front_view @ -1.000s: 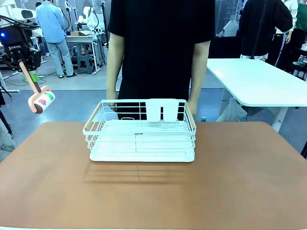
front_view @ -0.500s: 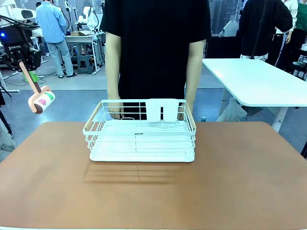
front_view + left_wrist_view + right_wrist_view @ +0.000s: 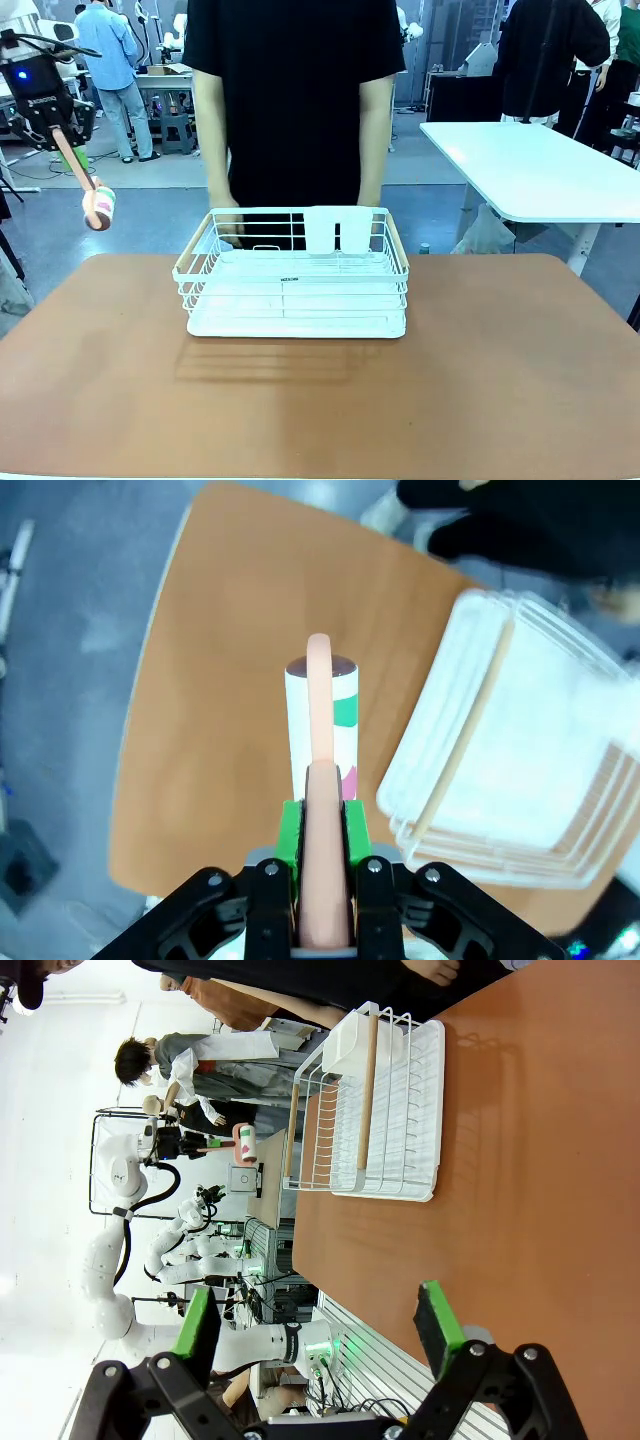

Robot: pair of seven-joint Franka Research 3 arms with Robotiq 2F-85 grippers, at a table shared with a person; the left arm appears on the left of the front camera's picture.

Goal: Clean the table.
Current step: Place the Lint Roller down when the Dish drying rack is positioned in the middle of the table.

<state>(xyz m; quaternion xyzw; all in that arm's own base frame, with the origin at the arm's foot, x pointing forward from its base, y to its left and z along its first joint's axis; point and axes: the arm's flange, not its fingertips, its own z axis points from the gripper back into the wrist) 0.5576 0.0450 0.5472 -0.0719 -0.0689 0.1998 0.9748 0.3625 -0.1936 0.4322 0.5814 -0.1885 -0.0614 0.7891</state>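
Note:
The brown table (image 3: 480, 380) spans the front view. My left gripper (image 3: 66, 145) hangs high beyond the table's left far corner, shut on the peach handle of a lint roller (image 3: 99, 208) whose white, green and pink head points down. In the left wrist view the green pads (image 3: 291, 830) clamp that handle, and the roller (image 3: 320, 715) hangs over the table (image 3: 220, 730) beside the rack (image 3: 520, 740). My right gripper (image 3: 316, 1325) is open above the table (image 3: 520, 1210), nothing between its fingers.
A white wire rack (image 3: 295, 275) with wooden handles stands at the table's far middle. A person in black stands right behind it, one hand (image 3: 226, 226) at its far rim. A white table (image 3: 540, 165) stands off to the right.
The left wrist has turned, swinging the roller head a little right and end-on to the camera. The person has shifted to the left behind the rack.

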